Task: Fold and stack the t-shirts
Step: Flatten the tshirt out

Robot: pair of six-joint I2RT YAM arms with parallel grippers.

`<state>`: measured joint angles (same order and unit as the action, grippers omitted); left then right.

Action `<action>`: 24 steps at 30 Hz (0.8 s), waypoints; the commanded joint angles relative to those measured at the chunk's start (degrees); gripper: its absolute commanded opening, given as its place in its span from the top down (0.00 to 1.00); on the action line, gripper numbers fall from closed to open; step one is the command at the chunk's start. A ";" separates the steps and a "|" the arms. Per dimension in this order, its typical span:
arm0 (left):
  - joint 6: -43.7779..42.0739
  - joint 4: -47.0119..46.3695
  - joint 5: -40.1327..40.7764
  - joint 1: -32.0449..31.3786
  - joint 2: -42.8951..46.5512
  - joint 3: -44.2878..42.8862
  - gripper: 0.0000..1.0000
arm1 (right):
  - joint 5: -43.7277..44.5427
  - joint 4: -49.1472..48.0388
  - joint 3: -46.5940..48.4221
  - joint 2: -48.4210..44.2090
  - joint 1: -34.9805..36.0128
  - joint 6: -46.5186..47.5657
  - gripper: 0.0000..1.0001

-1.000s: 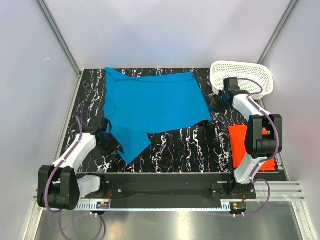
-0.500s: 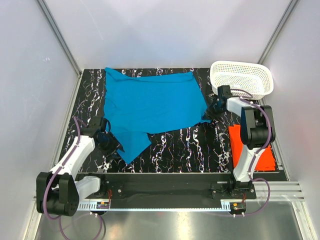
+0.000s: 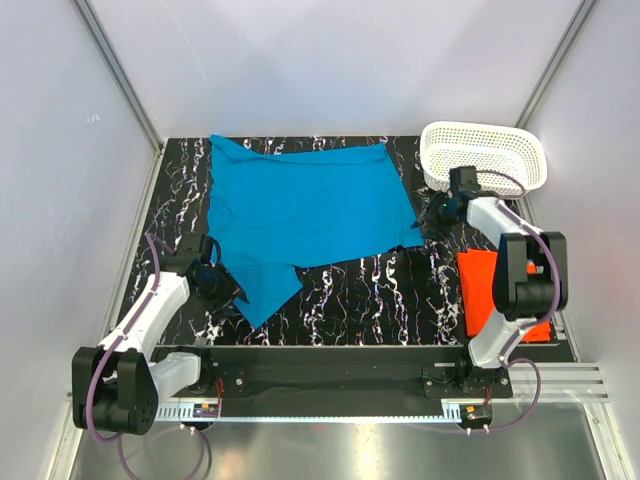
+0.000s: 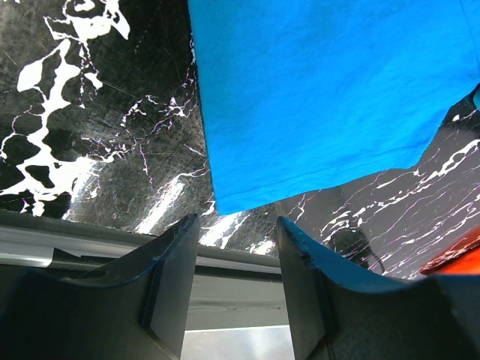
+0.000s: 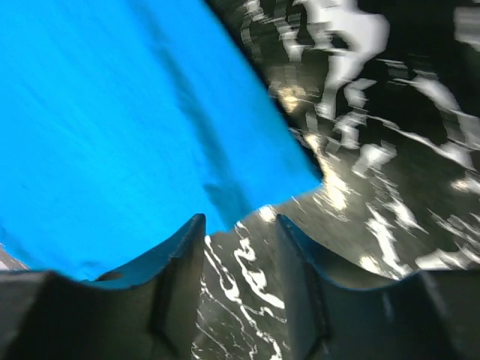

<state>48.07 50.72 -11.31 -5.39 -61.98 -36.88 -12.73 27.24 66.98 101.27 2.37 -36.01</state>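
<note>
A bright blue t-shirt lies spread flat on the black marbled table. Its lower left flap reaches toward my left gripper, which stands open and empty. In the left wrist view that gripper has the blue t-shirt's corner just past its fingertips. My right gripper sits by the shirt's right corner, open with nothing between its fingers. In the right wrist view that gripper hangs over bare table, the blue cloth beside its left finger. An orange-red t-shirt lies folded at the right, partly behind the right arm.
A white perforated basket stands at the table's back right corner, just behind the right wrist. The table's metal front rail shows right under the left fingers. White walls close in the left, back and right sides.
My right gripper's jaws have gone from shut to open and its wrist has shifted slightly beside the shirt's right corner. The left arm and the blue shirt have hardly moved.
</note>
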 commanded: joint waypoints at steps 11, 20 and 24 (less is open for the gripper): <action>-0.09 -1.32 1.11 0.29 -1.04 -1.79 0.50 | 11.75 4.65 1.30 1.64 0.53 -7.06 0.46; 0.09 -2.47 2.08 0.29 -1.57 -1.00 0.50 | 18.18 7.91 5.26 6.12 3.69 -7.50 0.52; -0.26 -2.64 2.26 0.38 -1.75 -1.08 0.50 | 19.67 9.14 7.28 7.88 3.69 -6.97 0.53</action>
<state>48.07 49.60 -10.26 -5.34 -63.33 -36.91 2.76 34.33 71.40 108.16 5.91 -42.50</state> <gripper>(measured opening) 0.504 0.474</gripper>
